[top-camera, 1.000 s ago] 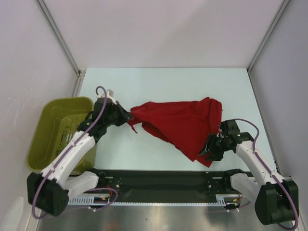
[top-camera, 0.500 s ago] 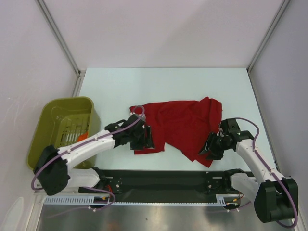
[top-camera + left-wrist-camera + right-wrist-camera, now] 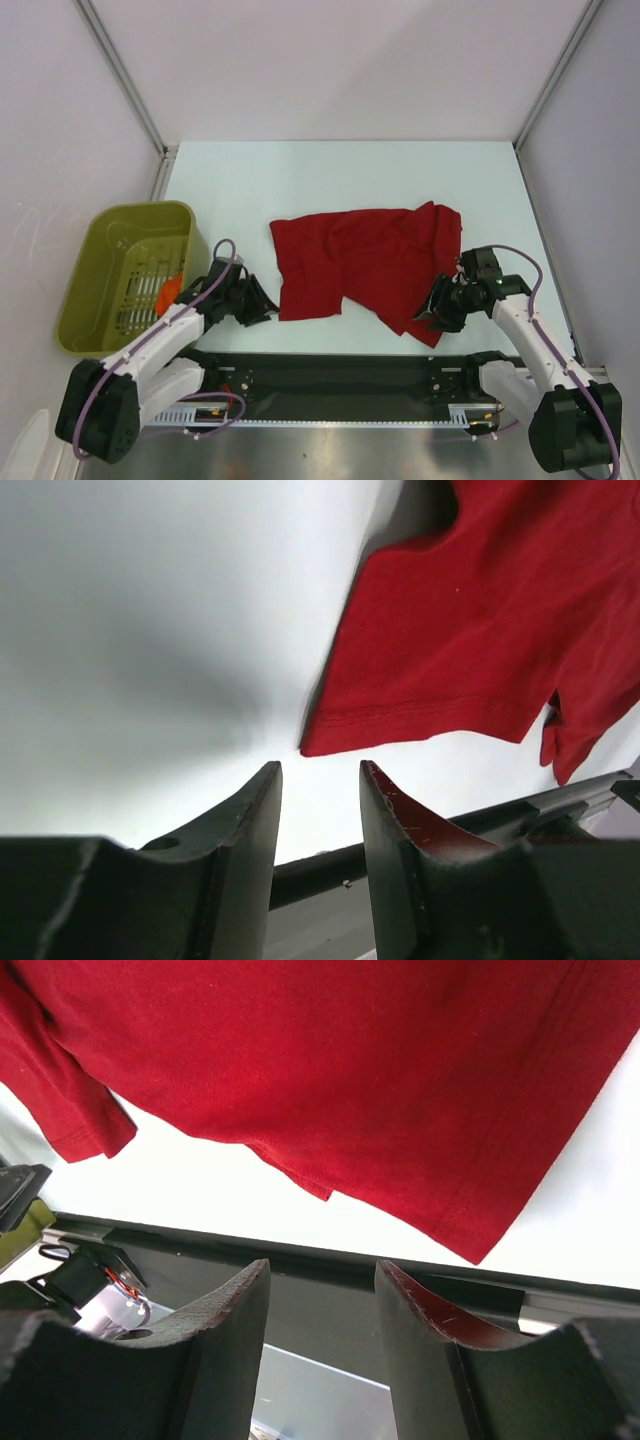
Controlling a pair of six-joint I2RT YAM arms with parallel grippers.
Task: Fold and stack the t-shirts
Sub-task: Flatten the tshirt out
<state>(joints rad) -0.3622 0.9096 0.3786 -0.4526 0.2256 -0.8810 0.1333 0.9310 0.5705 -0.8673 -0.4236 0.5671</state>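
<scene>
Only overhead shows basket [image 3: 90,280]; left wrist resolves t-shirt [image 3: 470,630] hem stitching.

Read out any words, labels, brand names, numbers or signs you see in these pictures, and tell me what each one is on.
No text can be read in any view.
t-shirt: plain red, no print, and no neck label shows.
basket: no marking visible.
pale strip by the arm bases: fine ticks only, too small to read as figures.
</scene>
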